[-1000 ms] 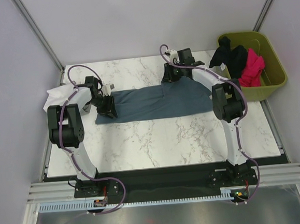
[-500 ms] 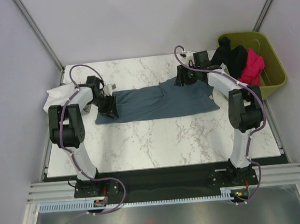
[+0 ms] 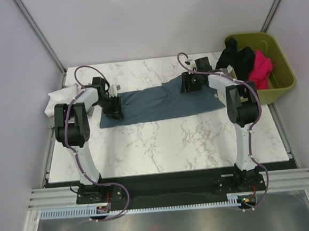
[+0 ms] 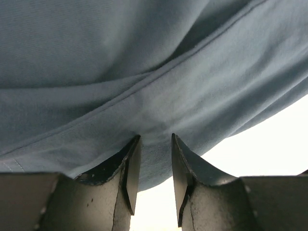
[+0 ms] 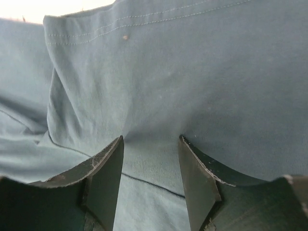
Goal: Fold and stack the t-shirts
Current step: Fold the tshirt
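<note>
The slate blue-grey t-shirt lies as a long folded band across the far half of the table. My left gripper is at its left end, jaws partly open over the shirt's edge, with white table showing below. My right gripper is at the shirt's far edge right of centre. Its jaws stand partly apart, with the cloth nearly smooth beneath the fingertips. A white t-shirt lies at the table's left edge. Black and magenta-pink t-shirts hang in the bin.
The olive-green plastic bin stands off the table's far right corner, close to my right arm. The marble tabletop shows bare in front of the shirt. Metal frame posts rise at both far corners.
My right gripper moved right and then a little nearer along the shirt's far edge, and the shirt's right half narrowed and shifted with it. My left gripper stayed at the left end.
</note>
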